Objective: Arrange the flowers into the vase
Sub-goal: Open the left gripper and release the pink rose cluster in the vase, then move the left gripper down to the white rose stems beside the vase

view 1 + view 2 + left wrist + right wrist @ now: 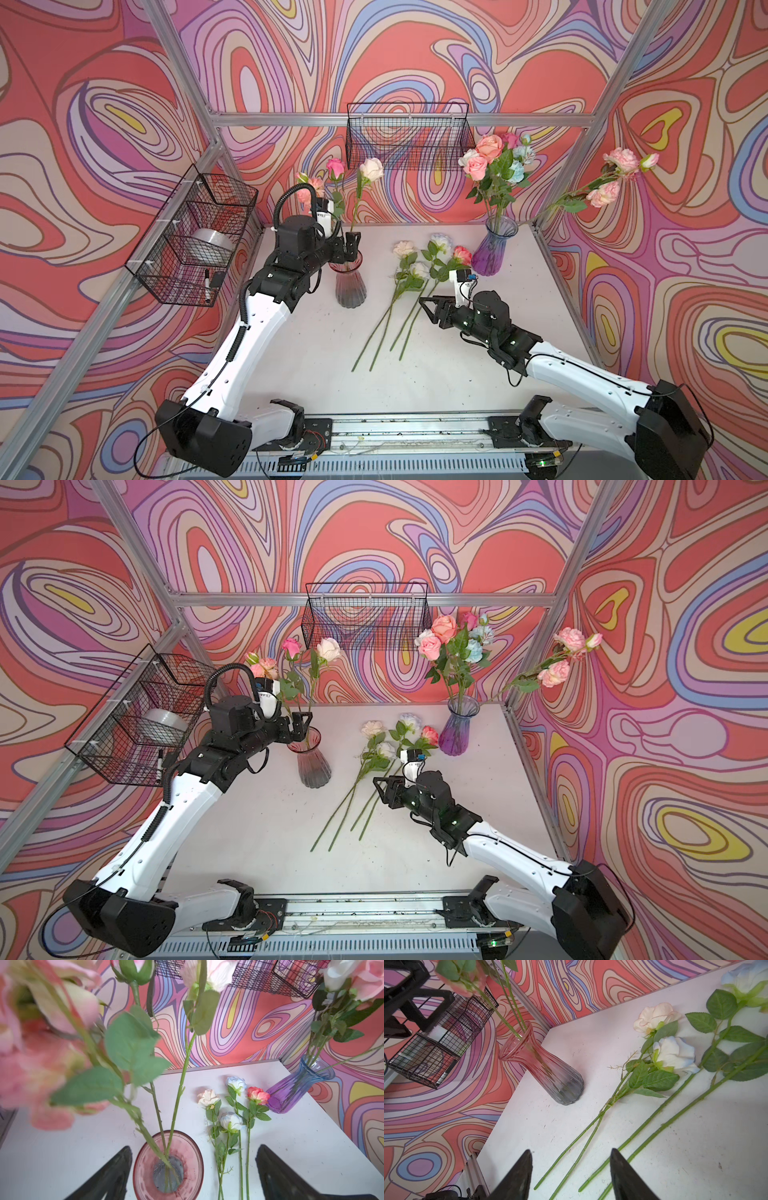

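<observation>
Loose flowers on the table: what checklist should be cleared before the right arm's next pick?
1. Left gripper open, holding nothing: ok.
2. Pink vase upright, three stems inside: ok.
3. Right gripper open and empty: ok.
4. Four loose flowers lying flat on the table: ok.
5. Loose stems separated for a single pick: not ok, two overlap.
6. Purple vase upright: ok.

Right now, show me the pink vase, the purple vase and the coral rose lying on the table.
pink vase (351,291), in a top view, ribbed body.
purple vase (492,257), in a top view, lower body.
coral rose (462,252), in a top view, bloom.
</observation>
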You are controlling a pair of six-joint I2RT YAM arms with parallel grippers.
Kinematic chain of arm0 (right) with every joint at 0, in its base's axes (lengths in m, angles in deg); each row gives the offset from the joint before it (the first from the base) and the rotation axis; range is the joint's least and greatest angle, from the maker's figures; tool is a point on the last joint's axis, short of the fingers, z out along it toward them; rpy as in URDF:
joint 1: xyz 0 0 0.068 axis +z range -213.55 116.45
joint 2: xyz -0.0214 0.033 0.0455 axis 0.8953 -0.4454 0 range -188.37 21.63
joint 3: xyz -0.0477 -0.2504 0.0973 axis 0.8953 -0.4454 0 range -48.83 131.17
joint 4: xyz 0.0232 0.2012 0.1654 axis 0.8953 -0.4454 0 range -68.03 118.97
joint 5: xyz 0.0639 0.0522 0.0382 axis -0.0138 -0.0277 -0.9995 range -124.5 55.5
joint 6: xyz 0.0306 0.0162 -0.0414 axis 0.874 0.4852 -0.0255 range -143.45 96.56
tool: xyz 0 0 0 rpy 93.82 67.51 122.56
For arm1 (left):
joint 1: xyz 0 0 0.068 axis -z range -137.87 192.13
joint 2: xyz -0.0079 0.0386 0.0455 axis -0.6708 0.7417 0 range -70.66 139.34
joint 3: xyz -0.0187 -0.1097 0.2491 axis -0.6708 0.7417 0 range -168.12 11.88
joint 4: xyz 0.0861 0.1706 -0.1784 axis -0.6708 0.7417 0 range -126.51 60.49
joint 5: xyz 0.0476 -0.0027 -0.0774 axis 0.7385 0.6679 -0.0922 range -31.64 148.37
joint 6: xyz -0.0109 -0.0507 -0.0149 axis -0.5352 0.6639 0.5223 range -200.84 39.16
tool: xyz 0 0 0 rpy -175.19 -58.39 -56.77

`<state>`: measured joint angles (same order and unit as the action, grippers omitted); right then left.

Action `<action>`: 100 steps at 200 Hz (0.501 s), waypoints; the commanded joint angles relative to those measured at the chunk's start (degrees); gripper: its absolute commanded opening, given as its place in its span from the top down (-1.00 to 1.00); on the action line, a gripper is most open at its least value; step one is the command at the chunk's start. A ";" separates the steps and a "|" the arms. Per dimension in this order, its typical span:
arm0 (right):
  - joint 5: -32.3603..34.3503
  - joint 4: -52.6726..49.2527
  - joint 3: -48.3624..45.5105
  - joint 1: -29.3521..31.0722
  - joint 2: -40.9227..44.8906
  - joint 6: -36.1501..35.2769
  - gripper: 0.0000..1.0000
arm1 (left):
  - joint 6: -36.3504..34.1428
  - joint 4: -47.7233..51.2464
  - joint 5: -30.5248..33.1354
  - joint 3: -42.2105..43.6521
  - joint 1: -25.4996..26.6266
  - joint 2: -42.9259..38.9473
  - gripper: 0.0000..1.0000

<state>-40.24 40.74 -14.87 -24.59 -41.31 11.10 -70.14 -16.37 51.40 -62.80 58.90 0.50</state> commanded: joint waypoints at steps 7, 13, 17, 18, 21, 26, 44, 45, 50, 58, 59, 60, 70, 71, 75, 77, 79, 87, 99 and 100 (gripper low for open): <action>-0.25 -0.52 0.40 -0.24 -0.32 -1.99 -0.23 | -0.15 4.17 -2.82 4.57 -0.25 -0.23 -0.95; -0.39 -0.45 0.42 -0.29 -0.34 -2.32 -0.23 | 0.19 3.88 -2.66 5.23 -0.26 -0.08 -0.95; -0.41 -0.30 0.47 -0.29 -0.40 -2.35 -0.23 | 0.62 3.85 -2.30 5.59 -0.26 -0.01 -0.95; -0.41 -0.28 0.39 -0.29 -0.37 -2.36 -0.23 | 0.67 3.85 -2.28 5.64 -0.25 0.01 -0.95; -0.35 -0.19 0.38 -0.29 -0.35 -2.31 -0.23 | 1.04 3.91 -2.34 5.86 -0.29 0.03 -0.95; -0.37 0.03 0.28 -0.29 -0.27 -2.34 -0.23 | 1.60 3.94 -2.68 6.21 -0.26 0.09 -0.95; -0.38 0.06 -0.01 -0.28 0.00 -2.78 -0.23 | 3.47 3.69 -3.43 7.90 -0.30 -0.43 -1.00; -0.40 0.08 -0.02 -0.28 0.05 -2.80 -0.23 | 3.51 3.55 -3.47 8.02 -0.27 -0.50 -1.00; -0.32 0.09 -0.16 -0.29 0.13 -2.93 -0.23 | 3.74 3.14 -3.69 8.69 -0.25 -0.85 -1.00; -0.16 0.24 -0.42 -0.29 0.28 -3.00 -0.23 | 4.31 2.57 -4.08 9.40 -0.25 -1.47 -0.99; -0.11 0.30 -0.44 -0.29 0.32 -3.04 -0.23 | 4.36 2.55 -4.19 9.47 -0.25 -1.55 -0.98; -0.04 0.33 -0.46 -0.29 0.34 -3.06 -0.23 | 4.39 2.50 -4.33 9.56 -0.25 -1.59 -0.98; 0.13 0.15 -0.56 -0.29 0.36 -3.08 -0.23 | 4.59 2.59 -5.26 9.65 -0.26 -2.44 -0.94; 0.16 0.16 -0.56 -0.29 0.40 -3.08 -0.23 | 4.59 2.69 -5.26 9.64 -0.26 -2.61 -0.93; 0.17 0.09 -0.55 -0.29 0.42 -3.18 -0.22 | 4.68 2.88 -5.48 9.47 -0.25 -2.99 -0.90; 0.19 -0.02 -0.49 -0.24 0.42 -3.28 -0.23 | 4.66 2.91 -5.73 9.46 -0.25 -3.25 -0.89; 0.20 -0.11 -0.47 -0.26 0.44 -3.37 -0.23 | 4.57 3.07 -5.83 9.46 -0.23 -3.53 -0.89; 0.24 -0.40 -0.38 -0.27 0.45 -3.50 -0.22 | 4.59 3.36 -6.94 9.46 -0.06 -4.66 -0.86; 0.87 -0.82 -0.37 -0.29 0.56 -3.54 -0.22 | 4.27 3.83 -7.37 9.83 0.57 -6.67 -0.82; 0.93 -0.85 -0.37 -0.29 0.50 -3.53 -0.22 | 4.25 3.84 -7.46 9.87 0.60 -6.83 -0.82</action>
<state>-40.28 40.76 -14.87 -24.59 -41.49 8.72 -66.60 -13.05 46.75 -53.20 58.97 -1.27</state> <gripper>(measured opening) 0.612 0.934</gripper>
